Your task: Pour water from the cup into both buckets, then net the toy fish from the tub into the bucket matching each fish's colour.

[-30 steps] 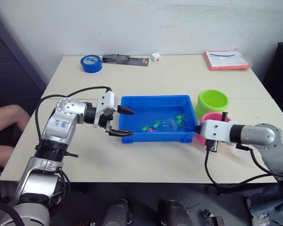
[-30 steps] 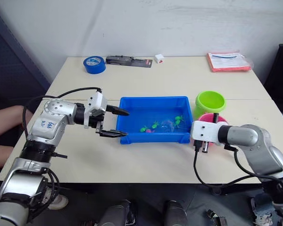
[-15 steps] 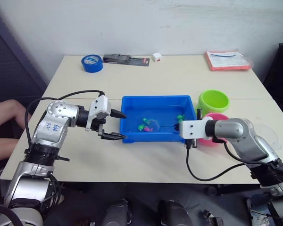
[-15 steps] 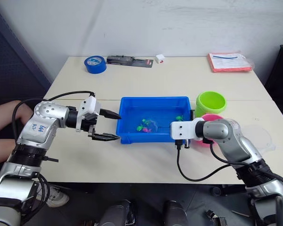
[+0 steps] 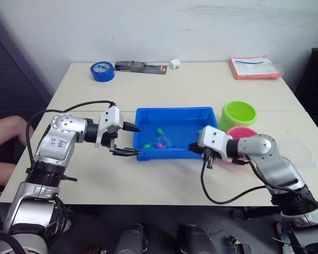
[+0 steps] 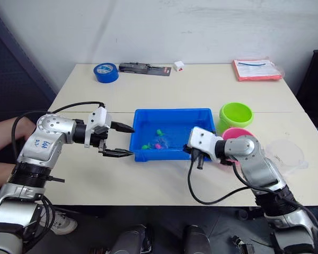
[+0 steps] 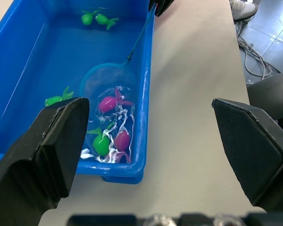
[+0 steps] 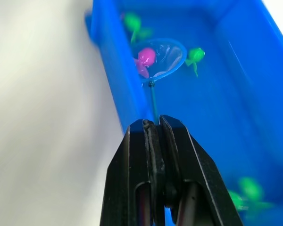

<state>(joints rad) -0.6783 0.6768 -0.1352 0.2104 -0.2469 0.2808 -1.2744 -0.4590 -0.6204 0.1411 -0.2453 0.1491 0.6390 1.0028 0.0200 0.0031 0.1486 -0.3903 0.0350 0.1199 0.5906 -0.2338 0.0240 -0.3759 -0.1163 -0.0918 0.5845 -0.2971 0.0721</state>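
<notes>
Both arms were silver-grey metal with rounded joint housings and ribbed black collars at the elbows. The left arm point(image 5: 63, 138) carried blue handwritten marks on its shell. White blocky wrist units led to grippers of two black pointed fingers, the left gripper point(image 5: 128, 139) and the right gripper point(image 8: 153, 127). Black cables looped loosely from each wrist.

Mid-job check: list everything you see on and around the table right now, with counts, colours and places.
tub: 1, bright blue, table centre
toy fish: at least 6, green and pink, in the tub
net: 1, blue hoop, in the tub near a pink fish
green bucket: 1, lime, right of the tub
pink bucket: 1, just nearer than the green one
cup: 1, clear, right table edge
tape roll: 1, blue, far left
pink folder: 1, far right
white box: 1, far edge
dark flat tool: 1, beside the tape
left gripper: open, left of the tub
right gripper: shut on the net handle
</notes>
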